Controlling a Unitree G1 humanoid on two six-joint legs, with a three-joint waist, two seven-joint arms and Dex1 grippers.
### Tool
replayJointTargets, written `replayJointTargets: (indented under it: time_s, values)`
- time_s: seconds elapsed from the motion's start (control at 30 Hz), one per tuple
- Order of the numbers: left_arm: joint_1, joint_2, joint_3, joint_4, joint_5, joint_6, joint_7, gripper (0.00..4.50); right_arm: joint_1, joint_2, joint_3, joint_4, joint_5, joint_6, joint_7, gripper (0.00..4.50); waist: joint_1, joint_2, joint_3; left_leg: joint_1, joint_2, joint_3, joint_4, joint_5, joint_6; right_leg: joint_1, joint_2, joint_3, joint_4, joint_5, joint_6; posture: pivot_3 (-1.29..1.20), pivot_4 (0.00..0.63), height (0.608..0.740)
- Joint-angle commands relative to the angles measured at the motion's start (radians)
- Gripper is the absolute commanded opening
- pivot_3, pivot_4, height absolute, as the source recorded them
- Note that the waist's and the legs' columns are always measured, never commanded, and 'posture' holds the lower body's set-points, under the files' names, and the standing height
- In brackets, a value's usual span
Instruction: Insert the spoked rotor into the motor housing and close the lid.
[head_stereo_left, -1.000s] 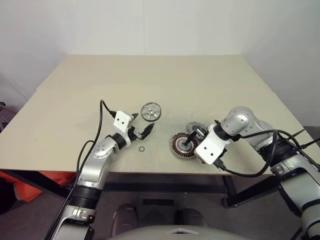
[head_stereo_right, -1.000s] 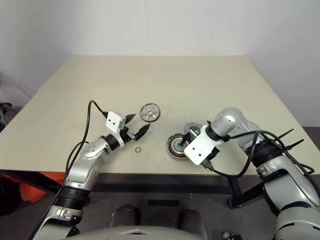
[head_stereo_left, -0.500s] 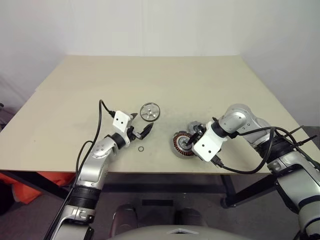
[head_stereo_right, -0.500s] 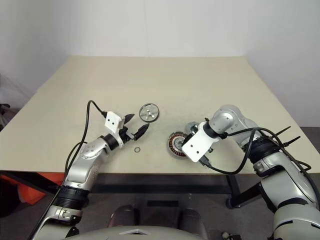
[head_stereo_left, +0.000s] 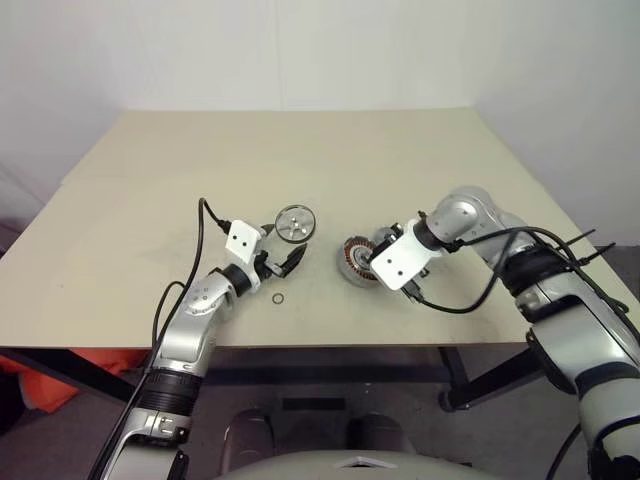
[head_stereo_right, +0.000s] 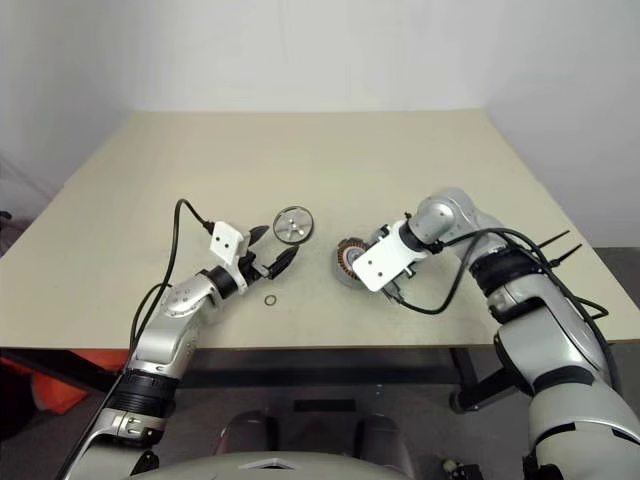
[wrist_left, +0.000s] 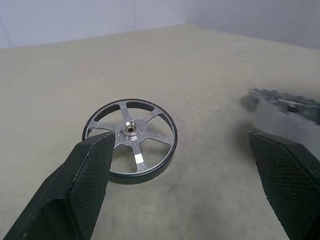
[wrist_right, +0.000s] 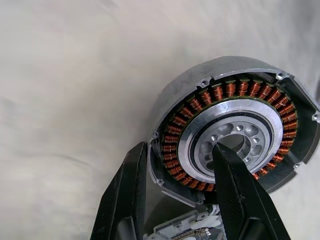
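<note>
From the head views, the beige table (head_stereo_left: 330, 150) carries the small shiny silver spoked rotor (head_stereo_left: 294, 223) left of centre, with the left gripper (head_stereo_left: 282, 262) just below it, fingers spread wide and empty, and a tiny black ring (head_stereo_left: 281, 298) lower still; right of centre the right gripper (head_stereo_left: 366, 262) is clamped on the round grey motor housing (head_stereo_left: 352, 260) with copper-orange windings, open side facing up. In the left wrist view the rotor (wrist_left: 131, 140) lies flat on the table between the two widely parted black fingers (wrist_left: 85, 175). In the right wrist view the housing (wrist_right: 235, 125) fills the right half, one black finger (wrist_right: 127, 195) outside its rim and the other inside its central hub, gripping the wall between them.
</note>
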Motion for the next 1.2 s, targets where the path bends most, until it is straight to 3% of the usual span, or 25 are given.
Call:
replayJointTargets:
  time_s: [0.03,0.2,0.33,0.6,0.77,0.93,1.2]
  values:
    - [-0.012,0.006,0.013,-0.026,0.002,-0.017,0.006,4.5,-0.07,0.02,-0.005,0.058,-0.026,-0.053,-0.055,1.82,0.0,0.0,0.0,-0.001,0.0,0.0,0.0,0.0,0.001,0.0,0.0,0.0,0.0,0.0,0.0,0.0,0.0,0.74]
    - [-0.002,0.006,0.014,-0.033,0.005,-0.017,0.011,4.5,-0.112,0.064,0.015,0.157,-0.083,-0.097,-0.115,1.82,-0.004,-0.001,0.0,-0.001,0.0,0.001,0.001,-0.001,0.002,-0.001,0.0,0.0,-0.001,0.0,-0.001,0.0,0.0,0.74]
    - [0.005,0.011,0.022,-0.041,0.003,-0.016,0.014,4.5,-0.116,0.08,0.015,0.182,-0.066,-0.118,-0.079,1.82,-0.009,-0.001,0.0,0.002,0.0,0.001,0.003,-0.001,0.002,0.001,0.0,0.0,0.001,0.0,-0.001,0.0,0.0,0.74]
    - [0.002,0.015,0.025,-0.039,0.002,-0.014,0.011,4.5,-0.109,0.085,-0.017,0.165,-0.046,-0.119,-0.115,4.41,-0.016,0.0,0.001,0.0,0.0,0.001,0.004,-0.002,0.003,0.002,-0.001,0.001,0.0,0.0,-0.001,0.0,0.0,0.74]
    - [0.004,0.02,0.026,-0.042,-0.002,-0.01,0.002,4.5,-0.064,0.043,-0.066,0.032,0.065,-0.057,-0.043,4.41,-0.014,0.0,0.001,0.0,0.0,0.001,0.004,-0.002,0.003,0.002,-0.001,0.0,0.0,0.0,-0.001,0.0,0.0,0.74]
    - [0.004,0.042,0.045,-0.042,-0.019,0.002,-0.018,4.5,0.029,0.027,-0.16,-0.265,0.245,0.171,0.003,4.41,-0.015,0.0,0.001,0.002,0.0,0.001,0.004,-0.002,0.003,0.003,-0.001,0.0,0.001,0.0,-0.001,0.0,0.0,0.74]
    - [-0.022,0.142,0.144,-0.029,-0.077,0.045,-0.056,4.5,0.238,0.313,-0.214,-0.638,0.513,0.944,-0.182,4.41,-0.021,0.001,0.001,0.006,0.0,0.0,0.0,0.001,-0.002,0.003,0.002,0.0,0.002,0.0,-0.001,0.0,0.0,0.74]
